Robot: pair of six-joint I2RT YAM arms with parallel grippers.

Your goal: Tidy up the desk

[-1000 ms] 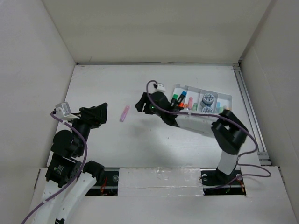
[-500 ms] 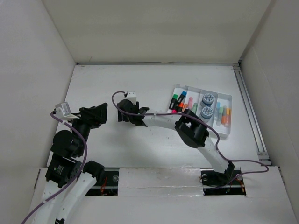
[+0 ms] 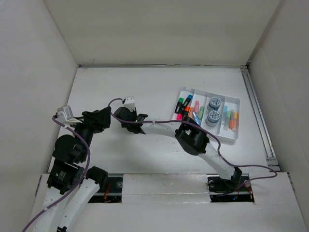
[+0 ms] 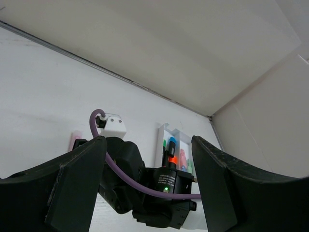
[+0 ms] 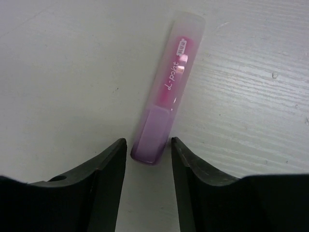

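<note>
The desk [image 3: 159,92] is the broad white tabletop that fills the middle of the scene, walled by white panels on the left, the far side and the right, with both arm bases at its near edge.

On the left, the left gripper [image 3: 100,119] hangs over the left part of the desk and points to the right. Its jaws stand wide apart and have nothing between them.

Just to its right is the right gripper [image 5: 148,145], low over the tabletop. A pink highlighter [image 5: 166,108] with a frosted clear cap lies flat on the desk, and its near end sits between the two fingers. The jaws are only partly open, with a finger close against each side of that end. I cannot tell whether the pads press on it or stand just clear. The rest of the highlighter sticks out beyond the fingertips.

The right arm [image 3: 193,137] stretches from its base at the near right across the desk to that spot.

On the far right lies a small white tray [image 3: 212,94] with compartments. It holds coloured markers [image 3: 187,102] on its left, two round grey-blue things [image 3: 215,102] in the middle, and more markers on its right.
</note>
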